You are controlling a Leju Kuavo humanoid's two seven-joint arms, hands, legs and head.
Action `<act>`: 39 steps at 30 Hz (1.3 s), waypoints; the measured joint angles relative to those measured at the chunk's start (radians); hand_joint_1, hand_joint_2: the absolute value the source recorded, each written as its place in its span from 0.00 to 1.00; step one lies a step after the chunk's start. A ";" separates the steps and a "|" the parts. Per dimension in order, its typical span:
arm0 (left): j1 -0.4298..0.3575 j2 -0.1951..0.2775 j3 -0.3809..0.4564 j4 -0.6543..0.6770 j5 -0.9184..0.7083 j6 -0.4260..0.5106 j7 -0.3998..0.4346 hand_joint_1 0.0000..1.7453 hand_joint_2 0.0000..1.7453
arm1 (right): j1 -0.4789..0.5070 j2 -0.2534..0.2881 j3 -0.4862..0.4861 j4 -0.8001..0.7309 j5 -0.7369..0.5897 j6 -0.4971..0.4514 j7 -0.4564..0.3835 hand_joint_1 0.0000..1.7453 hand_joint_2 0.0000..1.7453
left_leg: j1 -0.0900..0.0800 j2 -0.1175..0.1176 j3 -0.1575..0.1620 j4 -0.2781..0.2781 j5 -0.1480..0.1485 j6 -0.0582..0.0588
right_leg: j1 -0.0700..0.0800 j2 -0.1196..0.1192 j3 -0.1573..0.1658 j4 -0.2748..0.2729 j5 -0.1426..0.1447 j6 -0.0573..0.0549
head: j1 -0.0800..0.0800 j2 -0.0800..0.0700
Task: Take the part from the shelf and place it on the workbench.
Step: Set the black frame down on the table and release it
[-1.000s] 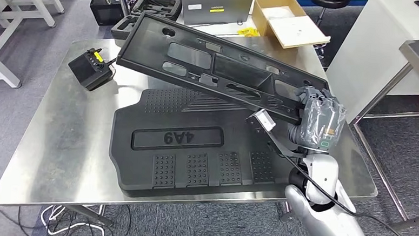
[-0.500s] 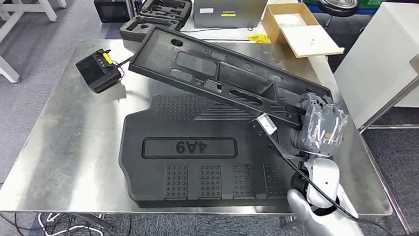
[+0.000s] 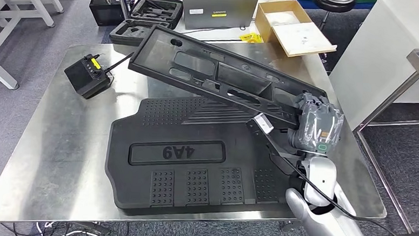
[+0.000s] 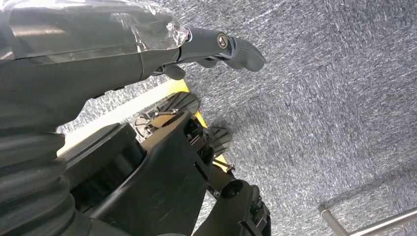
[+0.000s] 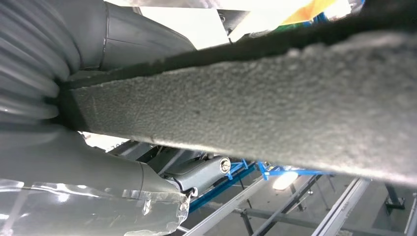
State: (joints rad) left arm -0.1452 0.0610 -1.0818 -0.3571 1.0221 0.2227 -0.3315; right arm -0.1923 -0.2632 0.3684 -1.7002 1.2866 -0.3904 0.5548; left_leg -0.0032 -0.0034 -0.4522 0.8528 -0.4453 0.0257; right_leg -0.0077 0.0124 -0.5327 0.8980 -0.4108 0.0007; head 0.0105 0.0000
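Note:
The part is a long black foam tray (image 3: 215,78) with several recesses, held tilted above the steel workbench (image 3: 60,142). My right hand (image 3: 316,126), wrapped in clear plastic, grips the tray's near right end. The tray's far end points to the back left, over the table. In the right wrist view the tray's rough black surface (image 5: 275,108) crosses in front of that hand (image 5: 98,187). In the left wrist view my left hand (image 4: 88,44) hangs over grey carpet with its thumb (image 4: 221,46) out and nothing in it.
A large black moulded part marked 4A9 (image 3: 189,160) lies flat on the workbench under the held tray. A small black control box (image 3: 87,76) sits at the table's back left. Behind the table are a foam case (image 3: 148,15), a laptop (image 3: 218,10) and a cardboard box (image 3: 293,25).
The camera has swayed, so the whole scene shifts. My right hand keeps its grip, and the tray's far end has drifted slightly right over the table.

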 joint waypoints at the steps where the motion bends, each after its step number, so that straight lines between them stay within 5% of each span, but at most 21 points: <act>1: 0.000 0.000 0.000 0.000 0.000 0.003 0.000 0.00 1.00 | 0.000 0.000 0.000 0.000 0.000 0.002 0.001 0.88 1.00 | 0.001 0.000 0.000 -0.002 0.000 -0.007 | 0.000 0.000 0.000 0.000 0.000 -0.001 | 0.000 0.000; 5: 0.001 0.000 0.000 0.000 0.001 0.008 0.000 0.00 1.00 | 0.000 0.000 0.003 0.000 0.000 0.005 0.004 0.89 1.00 | 0.004 0.000 0.000 -0.004 -0.001 -0.030 | 0.001 -0.001 -0.001 0.000 0.000 -0.002 | -0.001 0.000; 9: 0.001 0.000 0.000 0.000 0.007 0.012 0.000 0.00 0.00 | 0.000 0.000 0.004 0.000 0.004 0.013 0.006 0.89 1.00 | 0.004 0.000 -0.001 -0.004 -0.002 -0.031 | 0.000 -0.001 0.000 -0.001 0.000 -0.002 | -0.001 0.000; 28: 0.004 0.000 0.000 0.000 0.019 0.026 0.005 0.00 0.00 | -0.026 0.000 0.059 0.053 0.172 0.306 0.089 0.90 1.00 | 0.003 0.000 -0.001 -0.003 -0.003 -0.031 | -0.002 -0.002 0.003 -0.008 0.001 -0.001 | -0.001 0.000; 39: 0.005 0.000 0.000 0.000 0.027 0.026 0.014 0.00 0.00 | -0.030 -0.008 0.073 0.103 0.171 0.381 0.122 0.75 1.00 | 0.003 0.000 0.000 -0.003 -0.003 -0.031 | -0.002 -0.002 0.003 -0.008 0.001 -0.001 | -0.001 0.000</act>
State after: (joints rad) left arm -0.1397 0.0610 -1.0817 -0.3571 1.0491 0.2491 -0.3173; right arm -0.2220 -0.2709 0.4411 -1.5977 1.4579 -0.0096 0.6767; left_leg -0.0002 -0.0039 -0.4524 0.8496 -0.4480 -0.0049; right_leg -0.0098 0.0102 -0.5293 0.8900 -0.4100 -0.0001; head 0.0095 0.0000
